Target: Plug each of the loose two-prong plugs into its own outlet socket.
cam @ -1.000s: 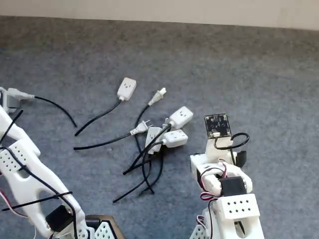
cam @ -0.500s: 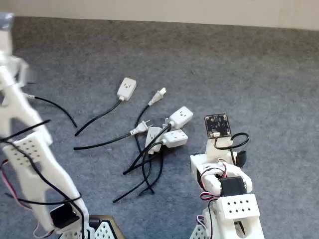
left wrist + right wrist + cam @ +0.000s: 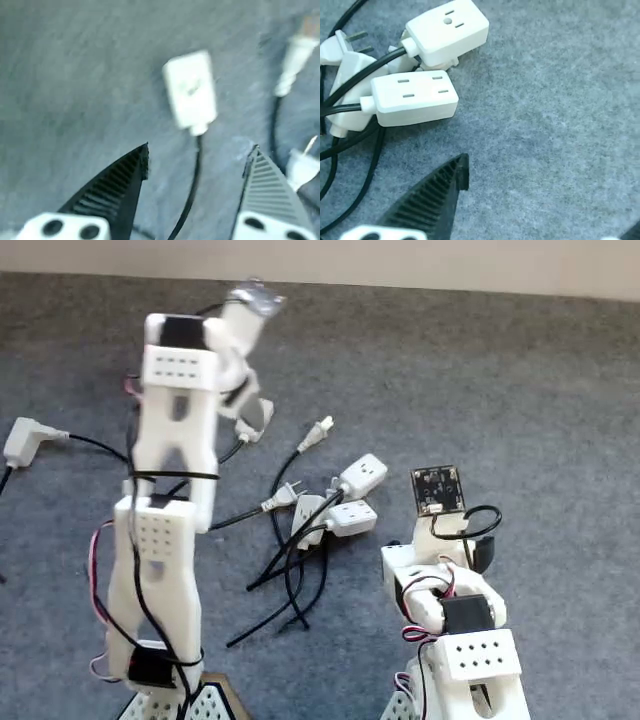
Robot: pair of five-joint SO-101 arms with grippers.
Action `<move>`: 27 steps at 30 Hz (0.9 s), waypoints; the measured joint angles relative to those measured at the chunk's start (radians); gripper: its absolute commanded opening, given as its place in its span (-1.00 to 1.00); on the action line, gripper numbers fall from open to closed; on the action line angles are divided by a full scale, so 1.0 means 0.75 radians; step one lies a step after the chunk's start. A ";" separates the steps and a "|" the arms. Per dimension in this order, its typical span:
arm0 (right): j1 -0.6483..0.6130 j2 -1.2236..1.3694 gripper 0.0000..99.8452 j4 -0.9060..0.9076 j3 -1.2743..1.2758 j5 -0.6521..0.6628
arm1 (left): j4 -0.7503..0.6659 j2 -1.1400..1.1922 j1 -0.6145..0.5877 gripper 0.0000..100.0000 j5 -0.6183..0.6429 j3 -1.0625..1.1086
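arms [image 3: 165, 540]: white plastic — black servos [image 3: 465, 615] | cables [image 3: 408, 628]: red, black, perhaps white | left pincer [image 3: 200, 150]: ridged fingers [image 3: 117, 185]

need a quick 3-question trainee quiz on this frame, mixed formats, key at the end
1. True or false: the left gripper is shut.
2. In the right wrist view, how many sockets show their slots? A one, B two, C four.
3. Fill in: the cord of the lone socket in the left wrist view is ____ in colour.
Key: 1 false; 2 B; 3 black.
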 measured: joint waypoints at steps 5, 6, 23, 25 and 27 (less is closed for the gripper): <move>0.004 0.000 -0.01 0.000 0.000 0.000 | -0.088 0.141 0.072 -0.38 0.000 0.000; 0.008 0.000 -0.01 0.000 0.000 0.000 | -0.108 0.178 0.076 -0.38 0.000 0.000; 0.004 0.000 -0.01 0.000 0.000 0.000 | -0.264 0.397 -0.096 -0.38 0.008 -0.002; 0.004 0.000 -0.01 0.000 0.000 0.000 | -0.274 0.399 -0.106 -0.38 0.008 -0.002; 0.004 0.000 -0.01 0.000 0.000 0.000 | -0.278 0.399 -0.108 -0.42 0.008 -0.002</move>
